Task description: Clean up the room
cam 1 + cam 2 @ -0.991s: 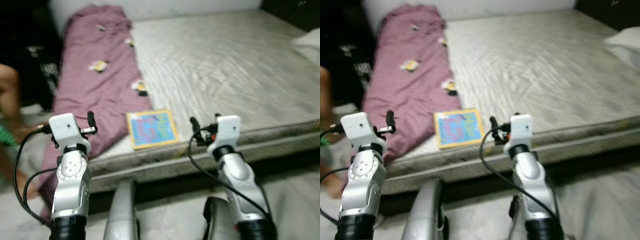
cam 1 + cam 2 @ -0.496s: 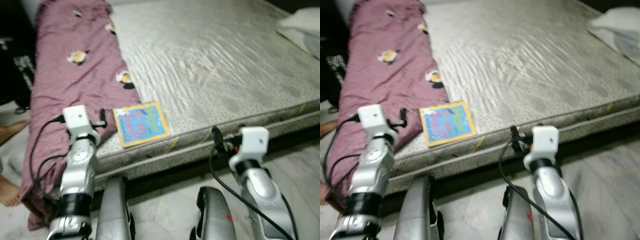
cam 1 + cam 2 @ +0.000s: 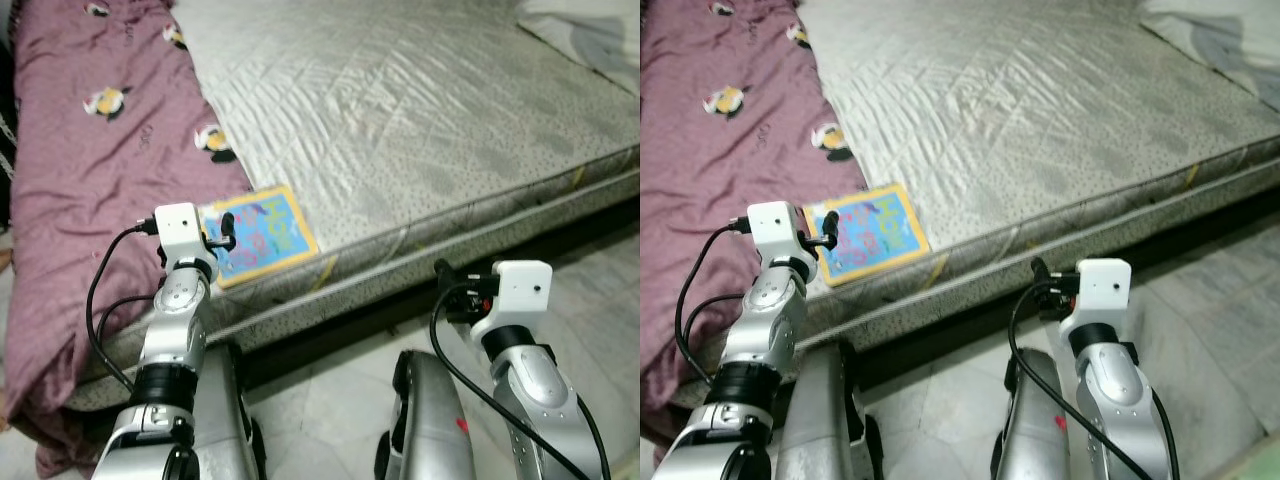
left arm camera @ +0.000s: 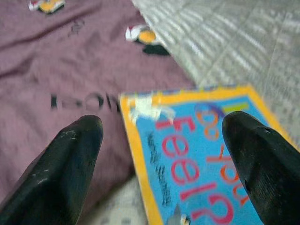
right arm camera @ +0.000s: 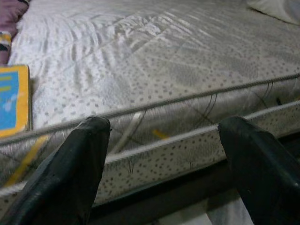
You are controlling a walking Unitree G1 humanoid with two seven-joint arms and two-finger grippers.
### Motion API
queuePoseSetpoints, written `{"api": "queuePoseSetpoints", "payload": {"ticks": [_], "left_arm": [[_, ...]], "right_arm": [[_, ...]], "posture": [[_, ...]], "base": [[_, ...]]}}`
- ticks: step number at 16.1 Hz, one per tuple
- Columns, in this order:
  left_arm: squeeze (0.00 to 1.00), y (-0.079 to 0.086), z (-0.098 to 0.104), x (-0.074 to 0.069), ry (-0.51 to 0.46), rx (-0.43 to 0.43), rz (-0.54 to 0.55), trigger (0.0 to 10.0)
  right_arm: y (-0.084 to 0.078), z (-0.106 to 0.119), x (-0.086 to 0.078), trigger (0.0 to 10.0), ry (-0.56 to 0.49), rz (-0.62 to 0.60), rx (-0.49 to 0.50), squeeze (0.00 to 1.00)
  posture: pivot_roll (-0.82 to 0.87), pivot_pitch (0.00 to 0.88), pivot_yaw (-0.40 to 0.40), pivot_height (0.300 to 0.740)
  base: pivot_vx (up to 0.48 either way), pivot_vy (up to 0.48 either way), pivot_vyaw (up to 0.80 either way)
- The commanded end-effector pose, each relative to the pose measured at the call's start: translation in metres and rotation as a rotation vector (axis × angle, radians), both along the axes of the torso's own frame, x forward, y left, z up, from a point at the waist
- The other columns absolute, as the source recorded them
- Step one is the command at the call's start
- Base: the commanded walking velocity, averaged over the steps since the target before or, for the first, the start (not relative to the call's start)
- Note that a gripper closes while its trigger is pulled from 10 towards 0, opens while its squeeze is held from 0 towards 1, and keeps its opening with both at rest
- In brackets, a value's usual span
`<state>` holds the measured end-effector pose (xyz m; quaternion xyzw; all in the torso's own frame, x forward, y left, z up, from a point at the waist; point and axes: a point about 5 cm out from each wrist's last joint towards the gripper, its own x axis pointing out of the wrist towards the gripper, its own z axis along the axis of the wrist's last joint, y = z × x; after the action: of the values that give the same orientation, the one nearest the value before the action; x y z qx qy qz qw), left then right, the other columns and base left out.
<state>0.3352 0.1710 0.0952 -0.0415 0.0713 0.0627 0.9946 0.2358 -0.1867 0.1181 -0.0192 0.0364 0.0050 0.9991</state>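
A thin book (image 3: 262, 237) with a blue cover and yellow border lies flat near the front edge of the grey mattress (image 3: 420, 120), beside a purple blanket (image 3: 90, 150). My left gripper (image 4: 161, 124) hovers open just above the book's near-left corner, one of its fingers (image 4: 70, 159) over the blanket and the other over the cover. My right gripper (image 5: 164, 124) is open and holds nothing, low in front of the mattress side, well to the right of the book (image 5: 11, 101).
The purple blanket with small cartoon prints covers the left strip of the bed and hangs over its front corner. A pale pillow (image 3: 590, 30) lies at the far right. A dark gap runs under the bed frame, with pale tiled floor (image 3: 610, 300) before it.
The view has moved closer and tipped down over the bed edge. My left gripper has reached forward to the book. My right arm has dropped lower, in front of the mattress side.
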Motion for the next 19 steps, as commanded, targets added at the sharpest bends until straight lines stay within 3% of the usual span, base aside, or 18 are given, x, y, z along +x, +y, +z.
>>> {"api": "queuePoseSetpoints", "payload": {"ticks": [1, 6, 9, 13, 19], "left_arm": [[0.0, 0.003, 0.0, 0.001, -0.006, 0.018, 0.008, 10.0], [0.0, 0.014, -0.001, 0.002, -0.021, 0.036, 0.099, 10.0], [0.0, 0.019, -0.005, 0.007, -0.001, 0.009, 0.087, 10.0], [0.0, 0.012, -0.013, 0.014, 0.054, -0.042, 0.047, 10.0], [0.0, -0.008, -0.004, 0.022, -0.018, -0.066, -0.018, 10.0]], "right_arm": [[-0.001, 0.003, -0.002, 10.0, -0.007, 0.0, 0.001, 0.0], [0.0, 0.003, 0.0, 10.0, -0.008, 0.008, 0.005, 0.0], [0.005, 0.007, -0.005, 10.0, -0.007, 0.055, 0.052, 0.0], [0.001, 0.012, -0.009, 10.0, -0.005, 0.064, 0.044, 0.0], [-0.001, 0.017, -0.005, 10.0, -0.014, 0.051, 0.032, 0.0]], "posture": [[-0.17, 0.121, 0.038, 0.485], [-0.18, 0.119, 0.042, 0.46], [-0.19, 0.127, 0.041, 0.46], [-0.22, 0.137, 0.038, 0.46], [-0.23, 0.124, 0.039, 0.46]], "base": [[0.0, 0.0, 0.0], [0.0, 0.0, 0.0], [0.0, 0.0, 0.0], [0.0, 0.0, 0.0], [0.0, 0.0, 0.0]]}}
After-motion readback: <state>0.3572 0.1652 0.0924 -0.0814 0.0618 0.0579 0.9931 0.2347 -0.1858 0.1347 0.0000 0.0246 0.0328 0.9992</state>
